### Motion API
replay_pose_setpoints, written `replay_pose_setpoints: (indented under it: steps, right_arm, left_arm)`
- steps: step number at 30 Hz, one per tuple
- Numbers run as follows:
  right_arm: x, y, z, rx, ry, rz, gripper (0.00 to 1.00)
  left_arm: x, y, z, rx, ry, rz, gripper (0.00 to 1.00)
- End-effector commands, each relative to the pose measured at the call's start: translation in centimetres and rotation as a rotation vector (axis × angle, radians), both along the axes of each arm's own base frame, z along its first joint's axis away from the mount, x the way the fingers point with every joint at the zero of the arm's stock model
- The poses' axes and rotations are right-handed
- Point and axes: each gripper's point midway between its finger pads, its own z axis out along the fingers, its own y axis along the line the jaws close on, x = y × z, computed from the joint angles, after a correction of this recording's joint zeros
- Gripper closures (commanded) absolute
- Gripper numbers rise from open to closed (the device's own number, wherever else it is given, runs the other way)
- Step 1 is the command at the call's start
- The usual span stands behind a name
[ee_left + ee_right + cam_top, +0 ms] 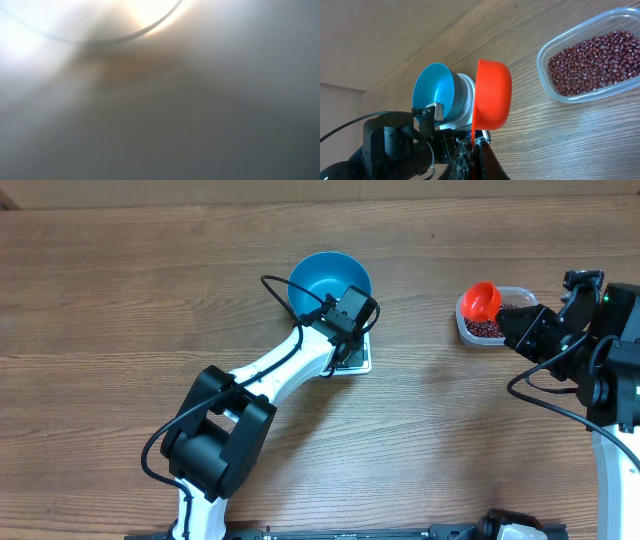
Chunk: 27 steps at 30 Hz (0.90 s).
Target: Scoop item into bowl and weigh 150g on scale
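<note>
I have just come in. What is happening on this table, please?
The right hand is shut on the handle of an orange scoop, holding it over the clear tub of red-brown beans. From above, the scoop looks empty. The left hand, shut, is beside the blue bowl, at the front of the white scale, which the arm partly hides. It does not grip the bowl. The bowl looks empty, so no beans are weighed yet.

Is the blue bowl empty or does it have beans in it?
Empty, as far as visible: the blue bowl shows bare blue inside; the beans lie in the clear tub.
</note>
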Motion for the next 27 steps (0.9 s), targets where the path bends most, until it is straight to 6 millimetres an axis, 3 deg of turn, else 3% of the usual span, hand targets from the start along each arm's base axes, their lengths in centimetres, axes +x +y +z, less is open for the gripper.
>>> replay_pose_setpoints:
  steps: [1,9,17,21,27]
  right_arm:
    - [0.2,-0.3,0.9,-0.013,-0.026,-0.002,0.96]
    - [0.2,-0.3,0.9,-0.013,-0.023,-0.002,0.96]
    - [0.2,-0.3,0.9,-0.013,-0.023,-0.002,0.96]
    - [0.2,-0.3,0.9,-0.013,-0.023,-0.003,0.96]
    - [0.3,-0.3,1.0,-0.015,-0.031,-0.003,0.96]
  left_arm:
    - [-1.7,0.3,-2.7,0.015,0.085,-0.001,0.96]
    - [-2.0,0.0,-2.5,0.003,0.111,-0.008,0.96]
    - [-1.6,-0.3,-0.3,0.003,0.102,-0.022,0.96]
    - [-0.9,-0.9,3.6,-0.019,0.043,-0.073,0.96]
    - [-0.3,-1.8,12.3,-0.111,-0.104,-0.145,0.96]
